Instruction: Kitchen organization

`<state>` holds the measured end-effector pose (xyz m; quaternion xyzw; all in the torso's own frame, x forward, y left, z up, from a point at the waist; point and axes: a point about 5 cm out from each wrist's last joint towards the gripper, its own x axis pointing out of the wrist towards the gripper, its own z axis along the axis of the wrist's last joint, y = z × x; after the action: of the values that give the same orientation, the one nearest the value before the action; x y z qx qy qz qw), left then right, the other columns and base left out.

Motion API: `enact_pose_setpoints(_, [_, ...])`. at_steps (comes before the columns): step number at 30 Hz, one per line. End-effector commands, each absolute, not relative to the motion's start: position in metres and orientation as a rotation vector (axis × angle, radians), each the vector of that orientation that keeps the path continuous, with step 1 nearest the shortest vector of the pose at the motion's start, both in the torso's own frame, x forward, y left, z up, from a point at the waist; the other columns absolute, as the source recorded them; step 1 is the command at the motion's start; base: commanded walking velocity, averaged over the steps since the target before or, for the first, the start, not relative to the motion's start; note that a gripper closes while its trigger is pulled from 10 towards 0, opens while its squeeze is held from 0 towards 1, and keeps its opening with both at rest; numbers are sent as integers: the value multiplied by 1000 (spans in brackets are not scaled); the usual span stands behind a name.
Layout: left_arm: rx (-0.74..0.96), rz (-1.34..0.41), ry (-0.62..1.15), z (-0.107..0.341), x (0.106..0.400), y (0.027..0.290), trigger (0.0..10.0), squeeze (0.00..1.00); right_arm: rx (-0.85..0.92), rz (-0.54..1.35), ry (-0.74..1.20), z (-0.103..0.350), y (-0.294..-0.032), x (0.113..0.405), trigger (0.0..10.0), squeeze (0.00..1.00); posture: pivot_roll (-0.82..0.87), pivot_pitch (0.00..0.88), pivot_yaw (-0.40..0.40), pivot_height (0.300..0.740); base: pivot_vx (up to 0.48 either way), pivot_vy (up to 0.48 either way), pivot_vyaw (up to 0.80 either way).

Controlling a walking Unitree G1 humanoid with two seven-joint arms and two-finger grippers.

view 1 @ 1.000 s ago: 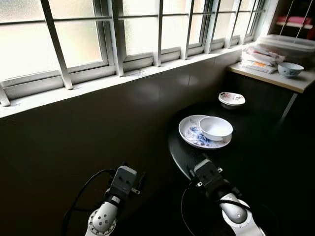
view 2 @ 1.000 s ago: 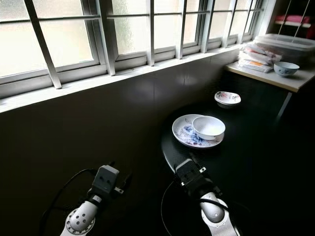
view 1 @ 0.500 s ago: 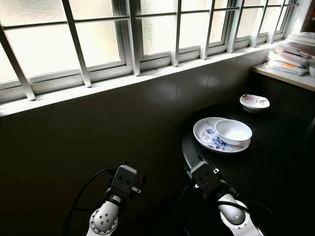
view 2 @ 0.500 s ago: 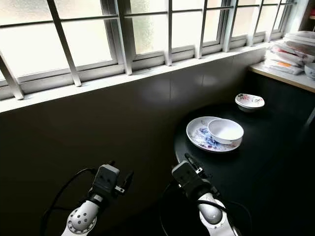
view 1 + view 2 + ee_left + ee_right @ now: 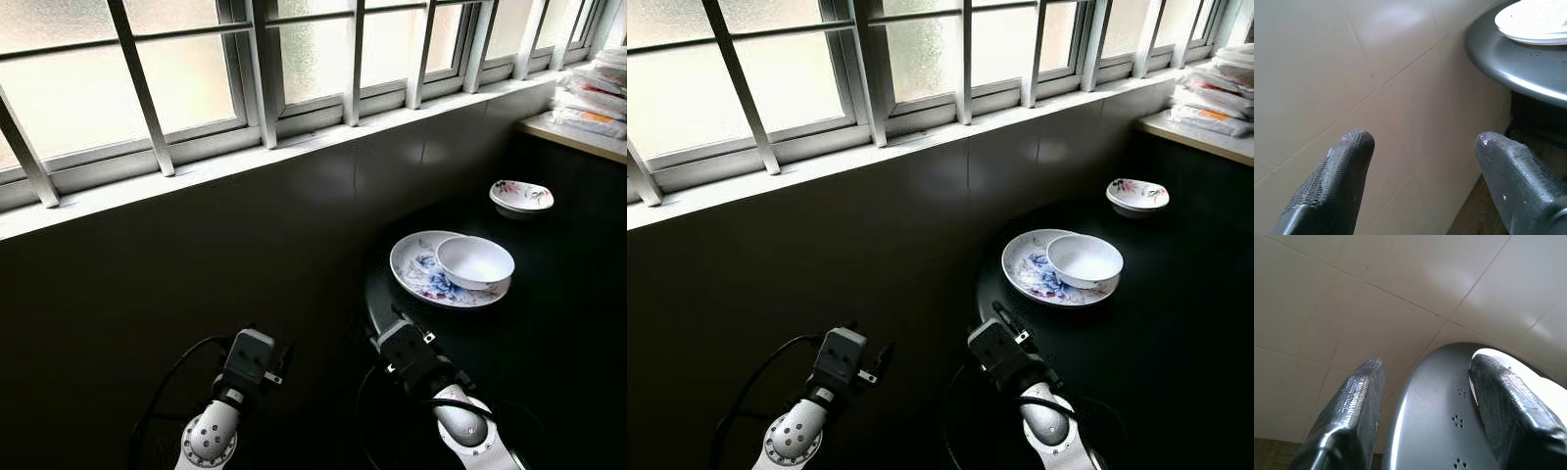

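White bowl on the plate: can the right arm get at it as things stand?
Probably yes. The right gripper hangs open at the near edge of the round table, with bare tabletop between it and the bowl on the plate. It may need to step closer.

Two head cameras look forward and down from above, side by side, over both arms toward a tiled wall (image 5: pixel 245 245) under a barred window (image 5: pixel 196 69), with a round dark table (image 5: pixel 1136 323) at the right. The left wrist camera looks along its parted black fingers (image 5: pixel 1337 181) at the wall close by, catching the table's rim and a plate (image 5: pixel 1535 22). The right wrist camera sits low, close to the table's edge (image 5: pixel 1435 421), facing the same wall and plate.
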<state>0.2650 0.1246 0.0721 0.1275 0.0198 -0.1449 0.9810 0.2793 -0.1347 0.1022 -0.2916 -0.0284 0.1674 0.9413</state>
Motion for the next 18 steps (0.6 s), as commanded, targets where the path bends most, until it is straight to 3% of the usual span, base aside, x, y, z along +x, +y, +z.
enact_pose_setpoints(1, [269, -290, 51, 71, 265, 129, 10000, 0, -601, 349, -70, 104, -130, 279, 10000, 0, -68, 0, 43, 740, 0, 0, 0])
enact_pose_setpoints(7, [277, -290, 52, 71, 265, 130, 10000, 0, -599, 351, -66, 103, -129, 279, 10000, 0, -63, 0, 41, 740, 0, 0, 0])
enact_pose_setpoints(18, [280, -287, 50, 71, 264, 132, 10000, 0, -593, 359, -63, 102, -126, 279, 10000, 0, -47, 0, 41, 740, 0, -294, 0])
